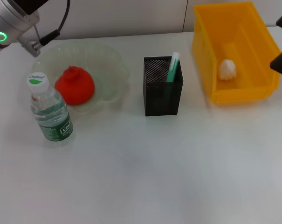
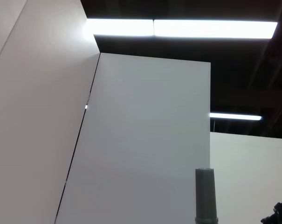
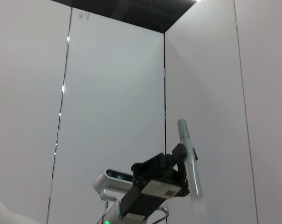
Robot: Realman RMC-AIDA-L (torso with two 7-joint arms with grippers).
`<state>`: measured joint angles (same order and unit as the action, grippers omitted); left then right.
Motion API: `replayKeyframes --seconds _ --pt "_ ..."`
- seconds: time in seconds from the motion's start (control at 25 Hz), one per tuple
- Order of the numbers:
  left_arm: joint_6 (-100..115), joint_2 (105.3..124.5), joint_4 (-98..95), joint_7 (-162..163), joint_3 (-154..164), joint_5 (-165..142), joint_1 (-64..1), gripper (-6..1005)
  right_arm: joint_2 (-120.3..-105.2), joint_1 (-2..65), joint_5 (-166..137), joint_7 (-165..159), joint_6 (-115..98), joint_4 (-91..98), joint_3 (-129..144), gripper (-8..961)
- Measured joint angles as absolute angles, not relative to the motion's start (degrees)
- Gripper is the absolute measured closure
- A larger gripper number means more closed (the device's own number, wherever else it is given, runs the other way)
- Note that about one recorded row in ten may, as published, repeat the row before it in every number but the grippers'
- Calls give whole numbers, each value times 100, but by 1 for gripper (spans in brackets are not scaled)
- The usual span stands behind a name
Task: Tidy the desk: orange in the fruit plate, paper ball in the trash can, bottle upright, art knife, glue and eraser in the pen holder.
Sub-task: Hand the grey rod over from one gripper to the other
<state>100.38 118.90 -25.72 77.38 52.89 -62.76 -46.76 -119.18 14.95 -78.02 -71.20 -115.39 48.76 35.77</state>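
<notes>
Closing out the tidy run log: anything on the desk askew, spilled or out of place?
Nothing stands out. The orange sits in the fruit plate, the paper ball lies in the trash can, the bottle stands upright, and a green stick leans in the pen holder.

Red-orange orange [image 1: 74,85] in pale green ribbed fruit plate [image 1: 113,70]; black mesh pen holder [image 1: 162,92]; bright yellow trash can [image 1: 252,91]; white paper ball [image 1: 227,69].

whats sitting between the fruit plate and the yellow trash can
In the head view, the black mesh pen holder stands between the fruit plate and the trash can, a green stick poking out.
</notes>
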Motion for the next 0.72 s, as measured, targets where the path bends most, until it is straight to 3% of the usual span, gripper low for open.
replayKeyframes --seconds 0.72 --pt "10287 11919 -2377 7700 5450 -6129 -4658 862 -11931 2355 -7891 -7127 -10647 4805 4358 140"
